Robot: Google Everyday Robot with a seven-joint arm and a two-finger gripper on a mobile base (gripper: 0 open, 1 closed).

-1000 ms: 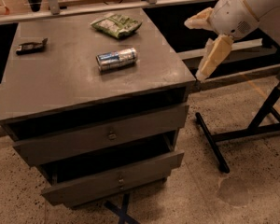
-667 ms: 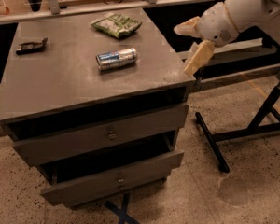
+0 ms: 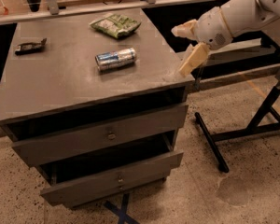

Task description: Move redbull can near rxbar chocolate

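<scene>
The redbull can (image 3: 115, 59) lies on its side near the middle of the grey cabinet top (image 3: 60, 83). The rxbar chocolate (image 3: 30, 46), a small dark flat bar, lies at the far left of the top. My gripper (image 3: 187, 48) hangs at the right edge of the cabinet top, well to the right of the can. Its two cream fingers (image 3: 193, 59) are spread apart and hold nothing.
A green crinkled snack bag (image 3: 115, 24) lies at the back of the top, behind the can. The cabinet has two drawers (image 3: 107, 136) pulled out a little. A black metal stand (image 3: 261, 120) is on the floor to the right.
My arm and gripper have moved left, from beside the cabinet toward its right edge. The can, bar and bag have not moved.
</scene>
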